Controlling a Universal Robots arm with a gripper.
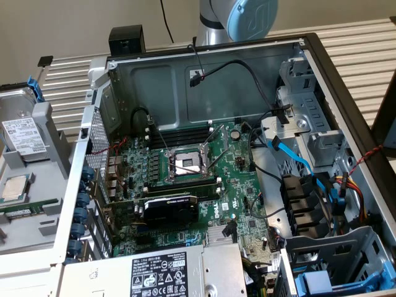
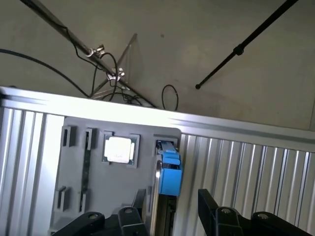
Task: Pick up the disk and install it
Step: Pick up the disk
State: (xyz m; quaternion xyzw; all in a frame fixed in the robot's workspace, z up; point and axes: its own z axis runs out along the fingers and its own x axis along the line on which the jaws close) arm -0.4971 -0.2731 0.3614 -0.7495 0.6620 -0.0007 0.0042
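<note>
I'm working over a ribbed aluminium table (image 1: 359,49), with a beige floor (image 2: 221,39) beyond it crossed by cables (image 2: 170,96) and stand legs (image 2: 246,44). An open computer case (image 1: 204,68) lies on the table with its motherboard (image 1: 204,179) exposed. The label on its power supply (image 1: 167,275) starts with Dell; the rest is too small for me to read. Just beside the case, on the exterior view's left, a grey holder (image 1: 52,136) carries the disk (image 1: 21,133) on edge, white label facing out. A CPU chip (image 1: 13,189) sits near it. My gripper (image 2: 174,204) hangs over the disk's blue carrier (image 2: 170,179), jaws spread, nothing clamped.
</note>
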